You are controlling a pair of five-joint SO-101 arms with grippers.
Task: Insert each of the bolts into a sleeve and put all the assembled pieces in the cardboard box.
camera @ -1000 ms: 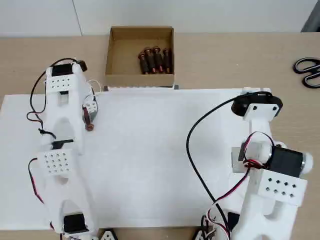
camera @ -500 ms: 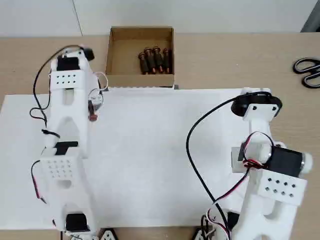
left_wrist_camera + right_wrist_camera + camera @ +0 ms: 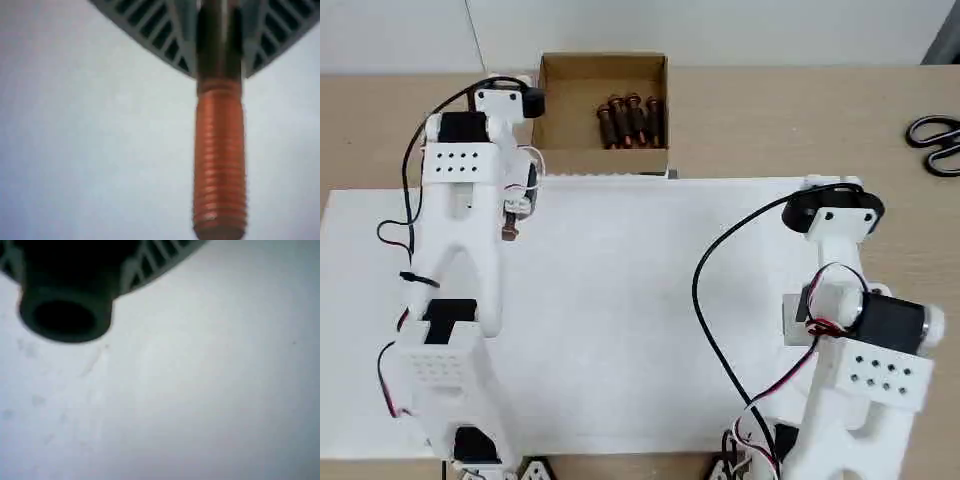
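Left gripper [image 3: 218, 45] is clamped on a bolt [image 3: 219, 165] by its dark smooth shank. The coppery ridged thread projects free, presumably so it can enter a bore, and hangs over the white sheet [image 3: 640, 320] near the cardboard box [image 3: 565, 110]. Right gripper [image 3: 65, 270] holds a matt black tubular sleeve [image 3: 65, 315] low over the sheet, its round mouth exposed and well apart from the bolt, so I judge mating not yet done. Four assembled pieces [image 3: 630, 120] lie side by side in the box, on the worktop's far side.

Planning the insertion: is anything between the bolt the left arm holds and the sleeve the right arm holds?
Nothing lies on the white sheet between the bolt and the sleeve. Only the right arm's black cable loops out into that stretch.
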